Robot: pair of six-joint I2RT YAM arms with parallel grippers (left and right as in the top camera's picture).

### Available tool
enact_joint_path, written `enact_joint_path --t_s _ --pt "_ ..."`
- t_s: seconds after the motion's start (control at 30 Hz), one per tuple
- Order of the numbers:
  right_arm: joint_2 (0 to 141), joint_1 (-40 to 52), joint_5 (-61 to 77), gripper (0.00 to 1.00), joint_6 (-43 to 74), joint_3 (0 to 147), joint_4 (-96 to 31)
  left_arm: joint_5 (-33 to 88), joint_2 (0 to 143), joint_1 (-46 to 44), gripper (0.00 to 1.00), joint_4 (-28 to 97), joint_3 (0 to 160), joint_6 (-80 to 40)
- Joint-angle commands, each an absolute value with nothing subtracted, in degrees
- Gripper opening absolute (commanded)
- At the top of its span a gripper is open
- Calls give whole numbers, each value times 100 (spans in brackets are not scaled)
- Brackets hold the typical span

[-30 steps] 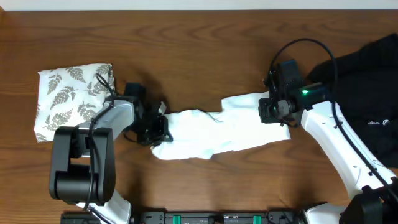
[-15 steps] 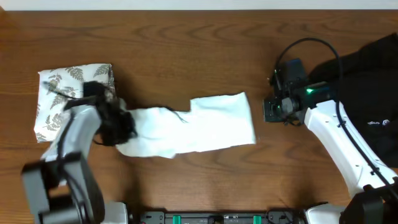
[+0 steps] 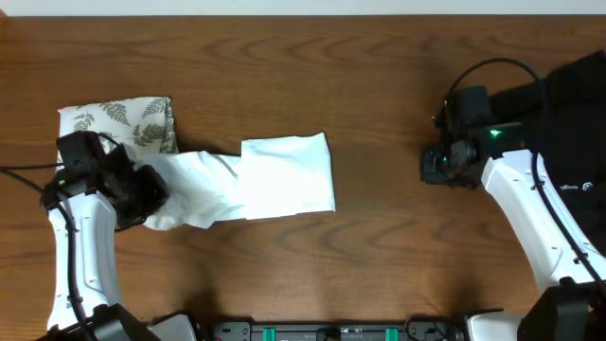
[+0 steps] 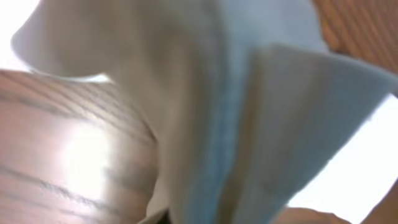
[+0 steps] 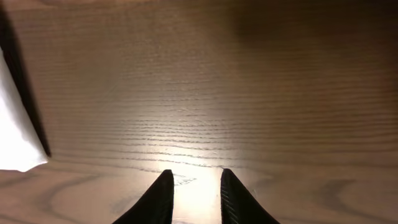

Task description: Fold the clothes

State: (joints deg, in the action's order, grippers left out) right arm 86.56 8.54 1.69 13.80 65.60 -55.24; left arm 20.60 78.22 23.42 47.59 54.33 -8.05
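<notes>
Left gripper (image 3: 150,189): pressed together on the bunched end of the T-shirt (image 3: 284,175). Its own fingers are hidden by cloth in the left wrist view.
Right at the left gripper: in its wrist view the T-shirt (image 4: 205,93) fills most of the frame, blurred, in soft white folds close to the lens. A strip of the table (image 4: 56,162) shows at the lower left.
Outward from the left gripper: a narrow, creased stretch of the T-shirt runs away from the jaws and widens into a flatter folded rectangle at the far end. All of it but the end held up in the jaws lies on the table (image 3: 331,66).
Beside the left gripper: the fern-print cloth (image 3: 114,118), folded, sits just beside the pinched end of the T-shirt. Whether the two touch cannot be told.
Right gripper (image 5: 196,196): spread a little, two dark fingers with an empty gap between them, over the bare table (image 5: 249,93).
Ahead of the right gripper: a white corner of the T-shirt (image 5: 15,137) shows at the left edge of its wrist view, with a dark shadow along its side.
Right gripper from overhead (image 3: 434,169): well apart from the folded end of the T-shirt, with bare wood between them.
Behind the right gripper: the black garment (image 3: 568,104) is heaped at the table's edge, close behind the wrist.
</notes>
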Motion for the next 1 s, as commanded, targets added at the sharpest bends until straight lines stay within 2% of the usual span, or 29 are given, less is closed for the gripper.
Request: enact_joint_path --t_s 0.0,0.27,0.6,0.97 --pt "8689 816 156 24 1321 6567 -5531 2145 7747 2095 6 5159 5784 -937" --pt "8689 816 158 24 1321 6567 -5647 2182 7747 1286 6 6110 6615 -1352" --pt "8689 821 405 24 1321 6567 -5857 1699 7747 -32 6 5662 6842 -2749" --pt "8689 823 672 24 1321 6567 -5913 1210 7881 -1308 6 5288 6842 -3533"
